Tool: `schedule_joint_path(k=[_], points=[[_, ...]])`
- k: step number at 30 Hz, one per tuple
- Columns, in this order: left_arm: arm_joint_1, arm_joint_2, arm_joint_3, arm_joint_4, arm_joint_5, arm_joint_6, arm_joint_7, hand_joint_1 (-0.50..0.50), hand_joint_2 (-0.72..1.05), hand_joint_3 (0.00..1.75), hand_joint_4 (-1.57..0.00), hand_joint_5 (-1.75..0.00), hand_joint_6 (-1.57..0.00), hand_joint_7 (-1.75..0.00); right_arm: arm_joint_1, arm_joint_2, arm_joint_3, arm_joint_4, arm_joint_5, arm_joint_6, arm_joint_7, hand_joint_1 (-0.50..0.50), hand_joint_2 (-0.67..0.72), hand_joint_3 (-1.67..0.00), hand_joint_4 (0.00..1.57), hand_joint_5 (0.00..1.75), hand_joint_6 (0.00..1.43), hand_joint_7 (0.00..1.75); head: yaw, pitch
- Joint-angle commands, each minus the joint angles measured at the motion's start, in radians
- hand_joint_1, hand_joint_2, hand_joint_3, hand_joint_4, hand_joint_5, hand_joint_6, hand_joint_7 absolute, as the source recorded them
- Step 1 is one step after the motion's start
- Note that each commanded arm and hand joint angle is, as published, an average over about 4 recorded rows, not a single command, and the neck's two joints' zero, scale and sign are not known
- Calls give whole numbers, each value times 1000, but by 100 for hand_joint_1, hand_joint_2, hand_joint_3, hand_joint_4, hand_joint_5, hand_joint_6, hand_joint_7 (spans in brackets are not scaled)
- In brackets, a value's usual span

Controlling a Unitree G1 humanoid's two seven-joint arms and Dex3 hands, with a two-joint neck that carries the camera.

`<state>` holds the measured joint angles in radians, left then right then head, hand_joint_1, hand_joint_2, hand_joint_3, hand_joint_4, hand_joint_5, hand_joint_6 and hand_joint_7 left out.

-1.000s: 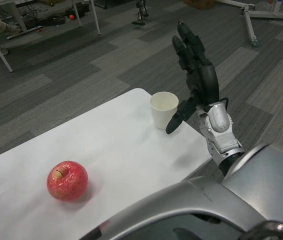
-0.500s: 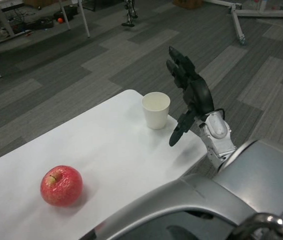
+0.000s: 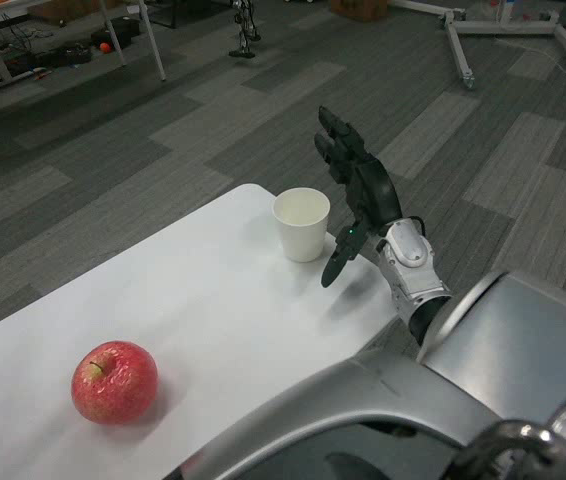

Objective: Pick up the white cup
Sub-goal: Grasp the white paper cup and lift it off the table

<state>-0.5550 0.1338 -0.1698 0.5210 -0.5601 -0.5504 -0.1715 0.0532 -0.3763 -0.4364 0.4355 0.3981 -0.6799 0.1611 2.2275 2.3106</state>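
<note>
Right hand (image 3: 355, 195) hovers at 3 o'clock of the white paper cup (image 3: 301, 224), fingers spread and holding nothing, the thumb pointing down toward the table (image 3: 213, 300). Compared with a second ago it sits lower and closer to the cup, though not touching. Upright, the cup stands near the table's far corner. At 7 o'clock from it, well apart, lies a red apple (image 3: 114, 381).
</note>
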Motion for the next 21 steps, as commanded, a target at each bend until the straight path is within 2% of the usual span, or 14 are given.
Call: schedule_joint_path(k=[1,6,11,21], points=[[-10,6,0,7,0,0,3,-50,105,9,0,-10,0,-7,-29,-29,10,28,9,8,2,-50,72,-4,0,0,0,0,0,0],[-1,5,1,5,0,0,3,-50,105,9,0,-10,0,-7,-33,-41,32,35,15,11,3,-49,72,0,0,0,0,0,-26,1],[1,3,3,2,0,0,3,-50,105,9,0,-10,0,-7,-25,-51,65,37,33,17,5,-46,72,0,0,0,0,0,-87,9],[-11,-1,-1,12,-1,0,3,-50,105,7,0,-10,0,-7,-24,-29,69,91,41,19,18,-46,72,-4,0,0,0,2,-126,-1]])
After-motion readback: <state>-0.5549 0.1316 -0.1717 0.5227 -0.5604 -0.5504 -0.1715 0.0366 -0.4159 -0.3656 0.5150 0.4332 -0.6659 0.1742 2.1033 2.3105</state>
